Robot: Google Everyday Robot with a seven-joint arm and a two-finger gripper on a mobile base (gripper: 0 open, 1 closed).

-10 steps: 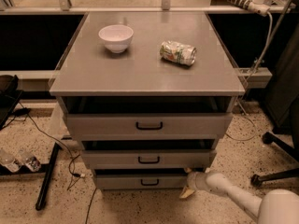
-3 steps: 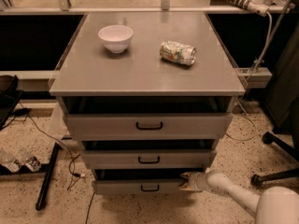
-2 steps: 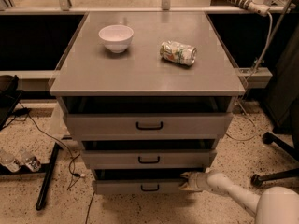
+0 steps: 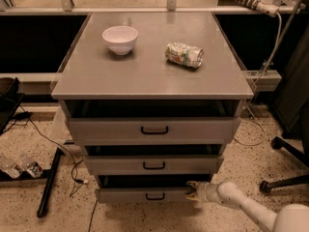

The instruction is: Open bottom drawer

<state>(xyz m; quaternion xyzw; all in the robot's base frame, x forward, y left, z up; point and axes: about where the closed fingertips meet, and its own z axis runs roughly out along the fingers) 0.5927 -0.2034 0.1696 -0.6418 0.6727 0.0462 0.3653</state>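
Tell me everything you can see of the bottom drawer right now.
The bottom drawer is the lowest of three in the grey cabinet. Its flat grey front carries a small black bar handle at the centre. It sits level and partly open, a dark interior showing above the front. The gripper is at the front's right end, apparently touching it.

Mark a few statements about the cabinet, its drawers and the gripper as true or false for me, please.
1. The white bowl sits on the cabinet top, left of the crushed can. True.
2. The gripper is at the handle of the bottom drawer. False: it is at the right end of that drawer's front, apart from the handle.
3. The bottom drawer is fully shut. False: it stands partly open, with a dark gap above its front.
4. The crushed can lies on its side. True.
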